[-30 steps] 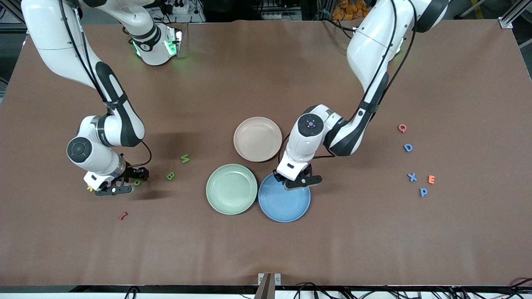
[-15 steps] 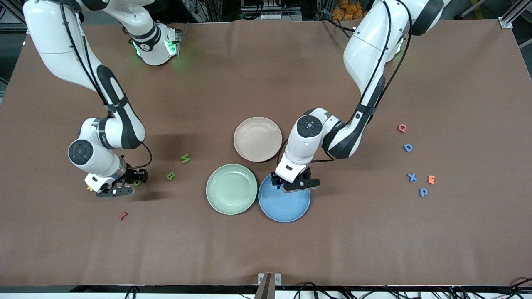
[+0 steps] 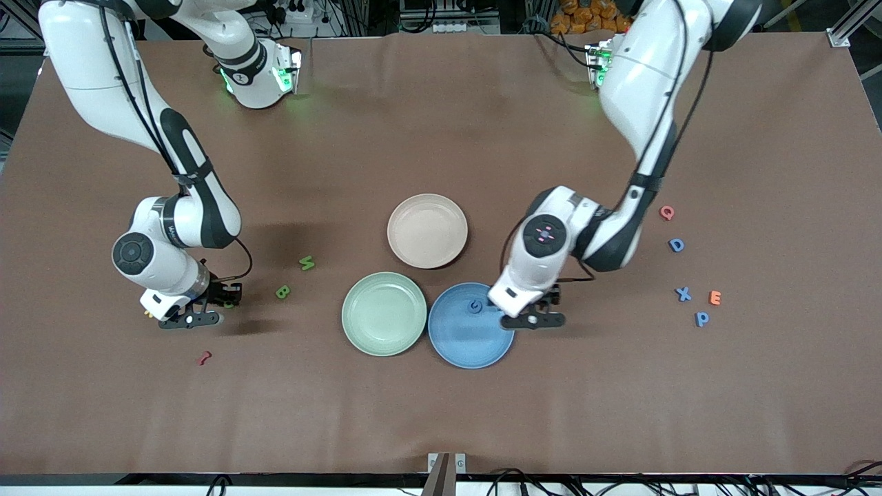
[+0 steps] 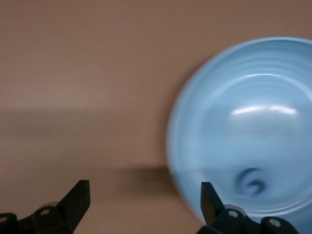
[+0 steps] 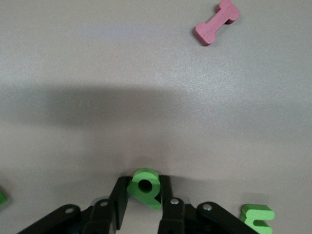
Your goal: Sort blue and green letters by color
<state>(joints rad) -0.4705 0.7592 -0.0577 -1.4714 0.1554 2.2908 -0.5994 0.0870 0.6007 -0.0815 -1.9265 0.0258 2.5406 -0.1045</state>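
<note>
My left gripper [image 3: 537, 308] is open and empty over the table, at the edge of the blue plate [image 3: 468, 353] toward the left arm's end. The left wrist view shows its gripper [image 4: 144, 200] with fingers wide apart beside the plate [image 4: 243, 97]. A blue G [image 3: 475, 306] lies on that plate and shows blurred in the left wrist view [image 4: 253, 183]. My right gripper [image 3: 224, 301] is low at the table, shut on a green letter [image 5: 145, 187]. Green letters M [image 3: 306, 262] and B [image 3: 282, 292] lie nearby. Blue D [image 3: 677, 245], X [image 3: 683, 294] and P [image 3: 701, 319] lie toward the left arm's end.
An empty green plate [image 3: 384, 313] and a beige plate [image 3: 427, 231] stand beside the blue one. A pink Q [image 3: 666, 212] and an orange E [image 3: 714, 297] lie among the blue letters. A dark red letter [image 3: 204, 357] and a yellow letter [image 3: 147, 313] lie near my right gripper.
My left gripper has moved off the blue plate toward the left arm's end, leaving the blue G on the plate. My right gripper has stayed at the green letter.
</note>
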